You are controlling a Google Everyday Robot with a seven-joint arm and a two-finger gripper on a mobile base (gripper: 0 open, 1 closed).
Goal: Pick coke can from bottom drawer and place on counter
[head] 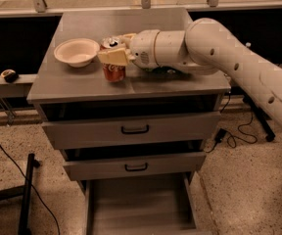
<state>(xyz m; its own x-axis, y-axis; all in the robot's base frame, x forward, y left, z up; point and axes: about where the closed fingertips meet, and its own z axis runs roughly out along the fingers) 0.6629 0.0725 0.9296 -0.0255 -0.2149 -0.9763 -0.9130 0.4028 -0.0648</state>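
The red coke can (pixel 114 71) stands upright on the grey counter (pixel 82 84), just right of the bowl. My gripper (pixel 116 49) reaches in from the right and is opening around the can's upper part, one cream finger (pixel 113 57) across its front. The bottom drawer (pixel 138 207) is pulled out at the foot of the cabinet, and its tray shows nothing inside.
A white bowl (pixel 76 51) sits on the counter's left. The two upper drawers with black handles (pixel 135 129) are slightly pulled out. A black stand (pixel 26 195) and cable lie on the floor at left; cables and a table leg are at right.
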